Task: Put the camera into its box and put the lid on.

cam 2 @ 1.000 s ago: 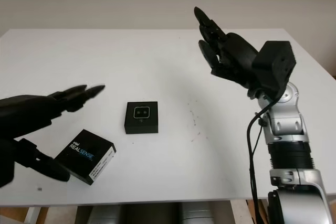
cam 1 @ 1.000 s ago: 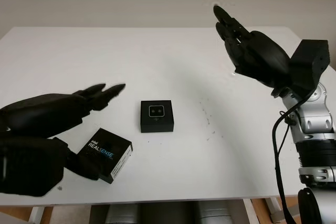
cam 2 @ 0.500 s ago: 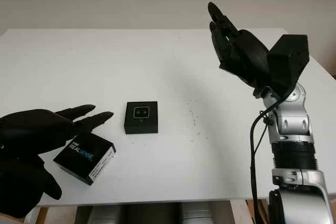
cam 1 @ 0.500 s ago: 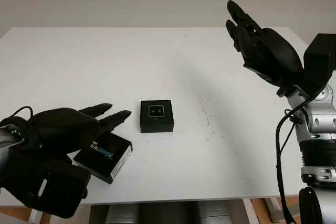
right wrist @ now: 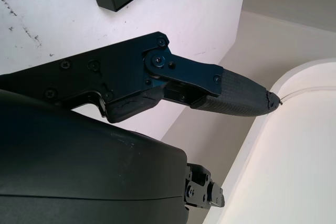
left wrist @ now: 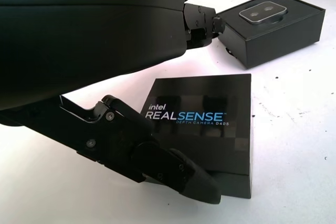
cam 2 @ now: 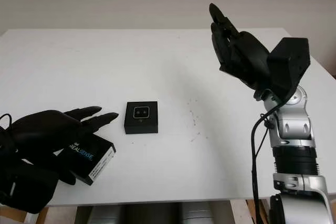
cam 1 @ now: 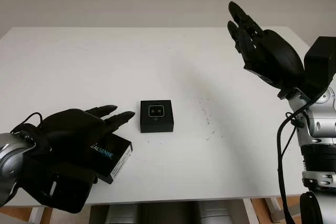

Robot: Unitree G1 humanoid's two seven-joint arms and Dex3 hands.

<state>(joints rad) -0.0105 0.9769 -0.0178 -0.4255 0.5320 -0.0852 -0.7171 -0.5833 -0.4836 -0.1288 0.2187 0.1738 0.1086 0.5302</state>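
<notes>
- I am hovering my left hand (cam 1: 79,129) low over the lid (cam 1: 111,158), the black panel printed REALSENSE at the near left of the white table (cam 1: 79,61). The hand is wide, gripping nothing; in the left wrist view one finger (left wrist: 157,163) is reaching across the lid's near side.
- To grasp well, I should be closing on the lid's opposite edges and keeping it level, so it can drop squarely later.
- Just beyond my fingertips, the box (cam 1: 156,116) is sitting open-topped with the camera (cam 1: 156,110) already lying inside, lenses up.
- Farthest off, I am holding my right hand (cam 1: 262,45) high above the table's far right, wide, carrying nothing, well apart from the box.
</notes>
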